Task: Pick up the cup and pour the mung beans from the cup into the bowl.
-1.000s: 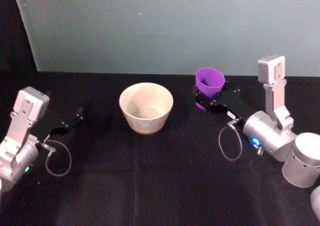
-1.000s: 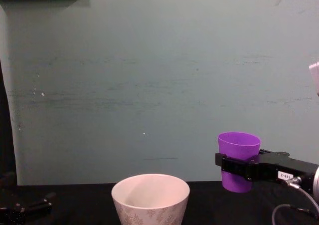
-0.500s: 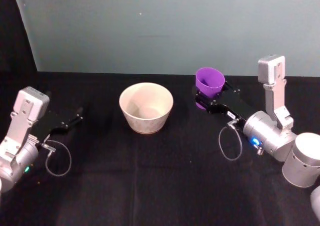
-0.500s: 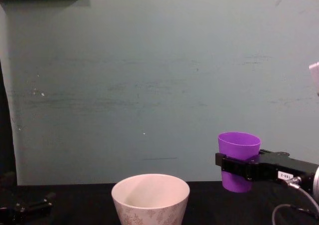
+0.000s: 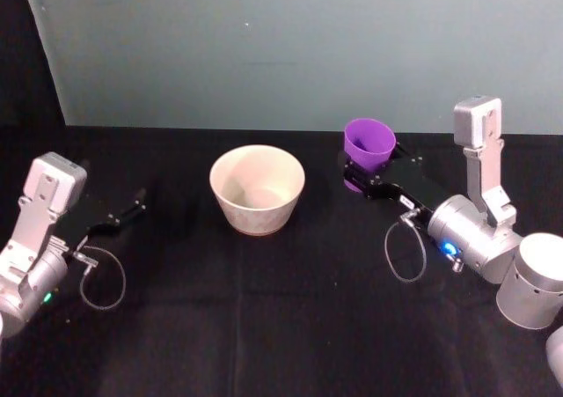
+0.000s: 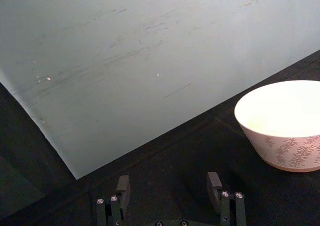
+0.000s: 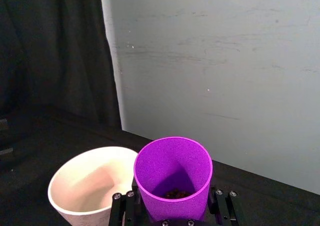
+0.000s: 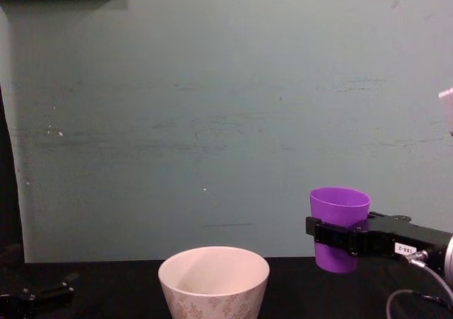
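Held upright just right of the bowl (image 5: 256, 210), the light, smooth purple cup (image 5: 369, 140) is clamped mid-wall by the right gripper (image 5: 368, 168) and judged slippery, while the left gripper (image 5: 136, 203) is parked at left, empty, fingers apart.

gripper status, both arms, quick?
Left gripper: open, holding nothing.
Right gripper: closed on the purple cup, which is upright.

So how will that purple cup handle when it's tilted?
The small purple plastic tumbler is probably light: few beans show at its bottom. Its smooth tapered wall might slip through the right hand when tilted.
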